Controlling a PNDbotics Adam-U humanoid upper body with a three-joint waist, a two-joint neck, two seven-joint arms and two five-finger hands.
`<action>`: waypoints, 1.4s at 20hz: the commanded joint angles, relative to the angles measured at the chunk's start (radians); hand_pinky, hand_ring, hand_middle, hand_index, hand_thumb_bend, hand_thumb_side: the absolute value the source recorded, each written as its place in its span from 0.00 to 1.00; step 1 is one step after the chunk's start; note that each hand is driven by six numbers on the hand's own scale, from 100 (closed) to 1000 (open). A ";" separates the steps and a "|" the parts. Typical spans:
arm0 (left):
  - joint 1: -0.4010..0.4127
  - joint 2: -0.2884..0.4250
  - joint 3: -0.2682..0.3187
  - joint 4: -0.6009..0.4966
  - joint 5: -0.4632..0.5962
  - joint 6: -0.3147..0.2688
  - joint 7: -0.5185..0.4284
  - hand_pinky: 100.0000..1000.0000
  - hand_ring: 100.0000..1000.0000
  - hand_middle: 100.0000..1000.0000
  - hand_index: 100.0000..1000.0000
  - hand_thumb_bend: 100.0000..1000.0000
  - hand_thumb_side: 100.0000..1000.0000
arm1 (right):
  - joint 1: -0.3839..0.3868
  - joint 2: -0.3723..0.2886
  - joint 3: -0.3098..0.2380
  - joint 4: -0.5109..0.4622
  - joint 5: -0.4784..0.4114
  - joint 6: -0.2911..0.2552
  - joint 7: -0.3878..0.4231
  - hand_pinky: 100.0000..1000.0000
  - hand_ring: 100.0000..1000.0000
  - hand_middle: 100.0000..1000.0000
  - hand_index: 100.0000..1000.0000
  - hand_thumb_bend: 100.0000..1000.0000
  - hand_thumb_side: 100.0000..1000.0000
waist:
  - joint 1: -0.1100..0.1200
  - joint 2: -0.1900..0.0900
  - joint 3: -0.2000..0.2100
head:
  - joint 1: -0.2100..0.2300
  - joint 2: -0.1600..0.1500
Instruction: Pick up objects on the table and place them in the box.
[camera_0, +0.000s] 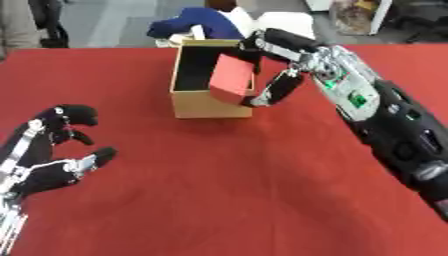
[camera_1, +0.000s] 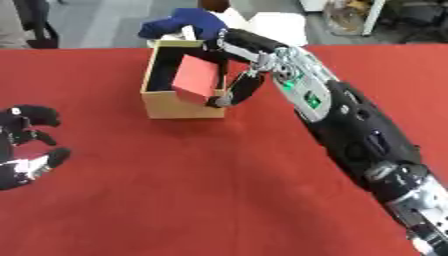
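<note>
- Red block (camera_0: 233, 77) sits tilted at the right wall of the cardboard box (camera_0: 194, 107), partly above the rim.
- Right hand (camera_0: 273, 75) has fingers and thumb curled round it.
- Suggest: shift it toward box centre, clear the rim, lower, then release.
- Left hand (camera_0: 51, 155) idles near-left of the box, fingers relaxed, holding nothing.

Right hand (camera_0: 273, 75) fingers curled, extended; left hand (camera_0: 52, 150) idle, half-curled.

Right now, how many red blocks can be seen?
1: the red block is held by the right hand tilted over the cardboard box rim. Others may lie hidden inside the box.
</note>
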 joint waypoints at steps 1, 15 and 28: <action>-0.029 -0.002 -0.002 -0.032 0.007 -0.003 -0.005 0.50 0.70 0.64 0.71 0.65 0.20 | -0.052 -0.014 -0.047 0.050 0.055 -0.005 -0.028 0.56 0.40 0.28 0.40 0.40 0.00 | -0.001 -0.007 0.017 | -0.019 -0.027; -0.079 -0.026 -0.024 -0.050 0.017 -0.001 -0.033 0.50 0.70 0.64 0.71 0.65 0.20 | -0.155 0.053 -0.184 0.328 0.260 -0.014 -0.133 0.60 0.46 0.42 0.56 0.46 0.04 | -0.016 0.028 0.114 | -0.082 -0.079; -0.074 -0.024 -0.025 -0.038 0.016 0.000 -0.036 0.50 0.70 0.64 0.72 0.65 0.20 | -0.160 0.050 -0.193 0.319 0.382 -0.003 -0.230 0.68 0.64 0.70 0.79 0.71 0.10 | -0.023 0.018 0.110 | -0.083 -0.084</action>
